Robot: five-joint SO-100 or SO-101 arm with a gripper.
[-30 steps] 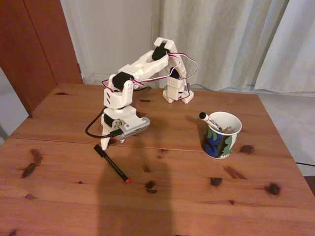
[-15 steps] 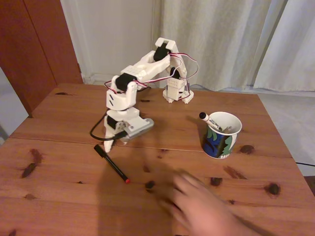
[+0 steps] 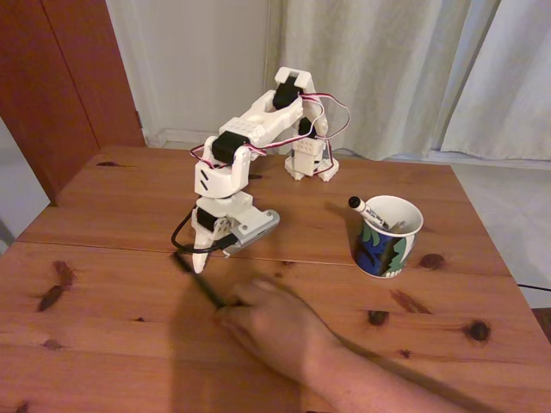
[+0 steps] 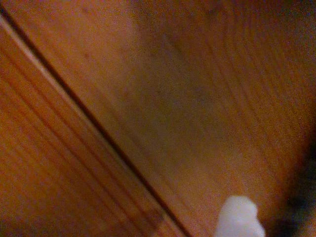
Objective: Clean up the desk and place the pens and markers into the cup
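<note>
Black pen [image 3: 200,281] lies under a person's hand [image 3: 274,331], below claw [image 3: 200,258].

In the fixed view, a person's hand [image 3: 274,331] and forearm lie across the near worktop [image 3: 103,344], covering one end of the black pen [image 3: 196,277] just below the end effector [image 3: 200,261]. Bare wood lies left of it. The cup [image 3: 386,235] stands well right, 1 marker [image 3: 368,212] leaning out.
</note>
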